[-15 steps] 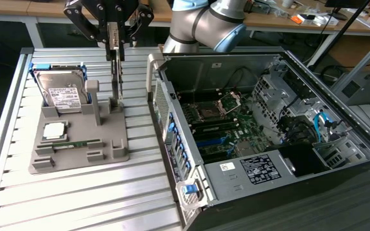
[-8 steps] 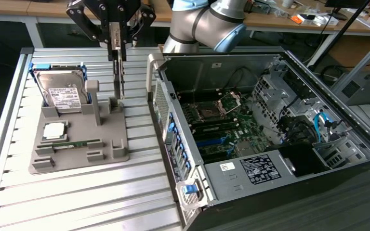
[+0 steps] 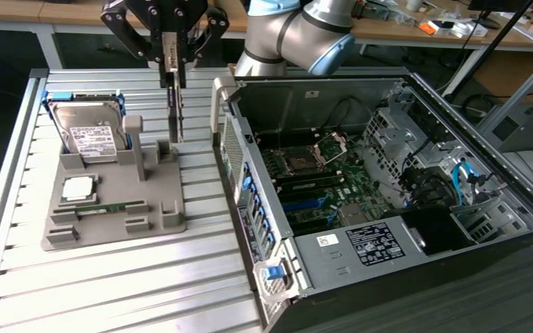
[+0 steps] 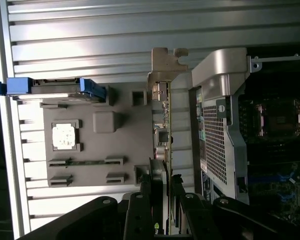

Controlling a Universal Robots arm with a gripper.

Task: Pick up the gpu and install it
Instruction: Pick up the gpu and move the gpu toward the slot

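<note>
Claw [image 3: 173,78] pinching upright gpu [image 3: 175,114], hard drive [image 3: 91,135] with white label, print unreadable, open computer case [image 3: 315,104] beside.

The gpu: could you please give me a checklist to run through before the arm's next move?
1. The pincer is shut on the gpu: ok.
2. The gpu hangs upright, edge-on: ok.
3. Its lower edge is free of the grey holder: cannot tell.
4. The computer case lies open, board exposed: ok.
5. The hard drive stands apart from the gpu: ok.
</note>
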